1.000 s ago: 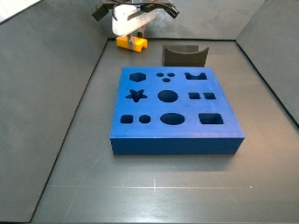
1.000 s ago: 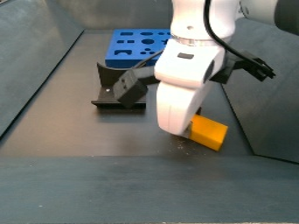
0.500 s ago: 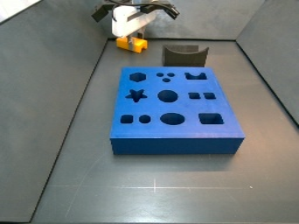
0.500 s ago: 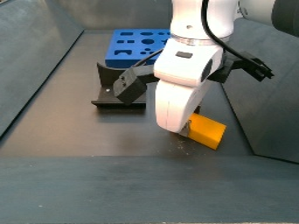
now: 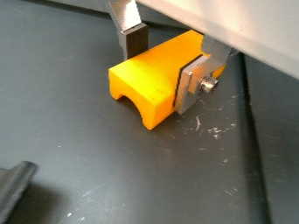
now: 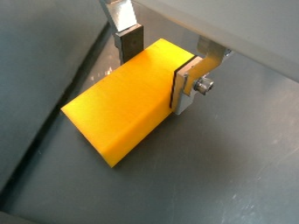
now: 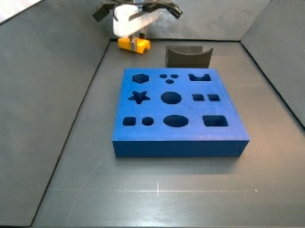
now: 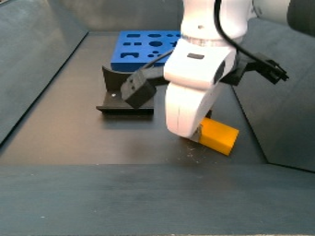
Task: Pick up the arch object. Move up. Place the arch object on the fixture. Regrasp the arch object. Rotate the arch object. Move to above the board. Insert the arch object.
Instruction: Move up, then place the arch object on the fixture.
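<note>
The gripper [image 5: 163,59] is down at the floor with its two silver fingers [image 6: 126,35] on either side of the arch object [image 5: 152,80], one plate against each long face. In both wrist views the dark pads sit flush on the orange block [image 6: 126,98], so the gripper is clenched on it. One wrist view shows the curved notch of the arch facing away from the gripper, its end standing clear of the fingers — the block seems to rest on the grey floor, though whether it is just lifted cannot be told.

In a side view the gripper [image 8: 187,132] hides part of the block; the orange rest [image 8: 222,136] shows beside the white body. In another side view the gripper [image 7: 128,34] and the block [image 7: 139,42] are at the far end of the floor, near the back wall.

There is one arch object, one fixture and one board. The fixture [image 7: 187,56] stands between the block and the board [image 7: 179,111], just beside the board's far edge; in a side view it [image 8: 127,97] sits near the gripper but apart from it, with the board [image 8: 142,48] behind it. The board's top carries a dozen or so cutouts — a star, circles, a hexagon, squares and an arch among them.

Compared with half a second and a second ago, fixture and board lie as they did; gripper and block have shifted slightly in one side view.
</note>
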Motion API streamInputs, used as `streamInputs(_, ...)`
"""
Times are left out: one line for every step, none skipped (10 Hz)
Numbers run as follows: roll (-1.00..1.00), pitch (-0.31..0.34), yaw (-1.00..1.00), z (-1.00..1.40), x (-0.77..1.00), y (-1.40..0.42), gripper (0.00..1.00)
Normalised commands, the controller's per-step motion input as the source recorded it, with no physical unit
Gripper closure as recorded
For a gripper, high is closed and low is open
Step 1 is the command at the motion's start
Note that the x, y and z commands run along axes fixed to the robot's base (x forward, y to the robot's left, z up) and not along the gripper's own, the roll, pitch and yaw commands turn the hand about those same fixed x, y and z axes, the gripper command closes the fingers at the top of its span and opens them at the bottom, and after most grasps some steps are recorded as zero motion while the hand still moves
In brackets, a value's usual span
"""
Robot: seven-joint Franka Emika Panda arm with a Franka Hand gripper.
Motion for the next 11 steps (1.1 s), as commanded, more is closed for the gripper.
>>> streamInputs(0.01, 0.036, -0.02, 0.74, -0.02, 0.02, 1.0)
streamInputs(0.02, 0.064, -0.03, 0.63, -0.01, 0.02, 1.0)
streamInputs(0.04, 0.085, -0.03, 0.48, -0.01, 0.01, 1.0)
streamInputs(0.06, 0.088, -0.03, 0.37, -0.01, 0.01, 1.0)
streamInputs(0.08, 0.089, -0.02, 0.23, -0.01, 0.0, 1.0)
streamInputs(0.0, 0.0, 0.0, 1.0, 0.0, 0.0, 1.0)
streamInputs(0.01, -0.002, 0.02, 1.0, 0.0, 0.0, 1.0)
streamInputs(0.02, 0.01, 0.01, 1.0, -0.01, 0.0, 1.0)
streamInputs(0.03, 0.026, 0.0, 1.0, -0.01, 0.0, 1.0)
streamInputs(0.05, 0.036, -0.01, 1.0, -0.02, 0.0, 1.0)
streamInputs(0.07, 0.052, -0.02, 1.0, -0.03, 0.0, 1.0)
